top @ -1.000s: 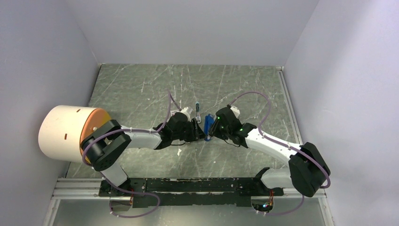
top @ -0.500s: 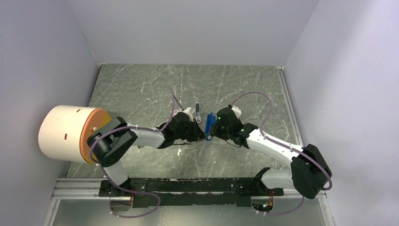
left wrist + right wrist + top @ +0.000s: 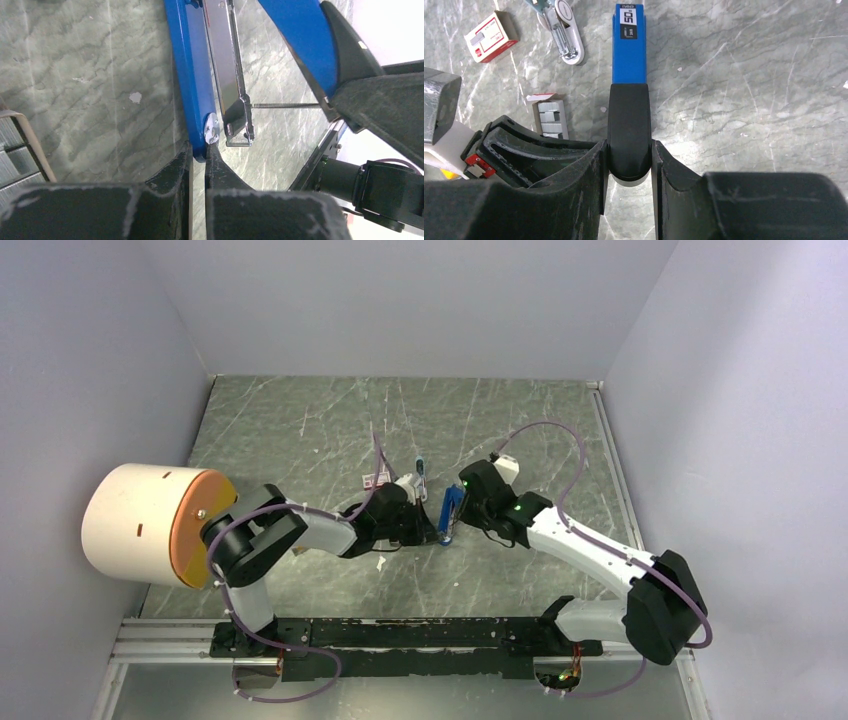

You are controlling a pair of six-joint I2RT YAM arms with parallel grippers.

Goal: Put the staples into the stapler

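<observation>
Stapler (image 3: 629,50) is mid-table between both arms and hinged open. Your right gripper (image 3: 629,148) is clamped on the black front end of the top cover (image 3: 300,35) and holds it lifted off the base (image 3: 187,65). Your left gripper (image 3: 198,156) is pinched nearly shut on the thin end of that blue base, pinning it to the table (image 3: 749,75). The magazine (image 3: 226,60) stands up between base and cover, with the spring (image 3: 285,105) stretched across to the cover. I can't tell whether the channel is fully exposed.

The staples (image 3: 551,119) are not held. They lie flat on the table in what looks like a small open card tray, just beside the left gripper and to the left of the stapler.

The step in hand looks like opening and steadying, so loading has probably not begun. To do it well:
- Keep the right grip firm and the cover high, since the spring will likely pull it back.
- Don't twist the base with the left pinch; it's a narrow hold and could slip.
- When you go for the staples, release the left side slowly and check the stapler stays put.
- Take the strip by its long edges, legs down, and line it up with the channel before lowering.
</observation>
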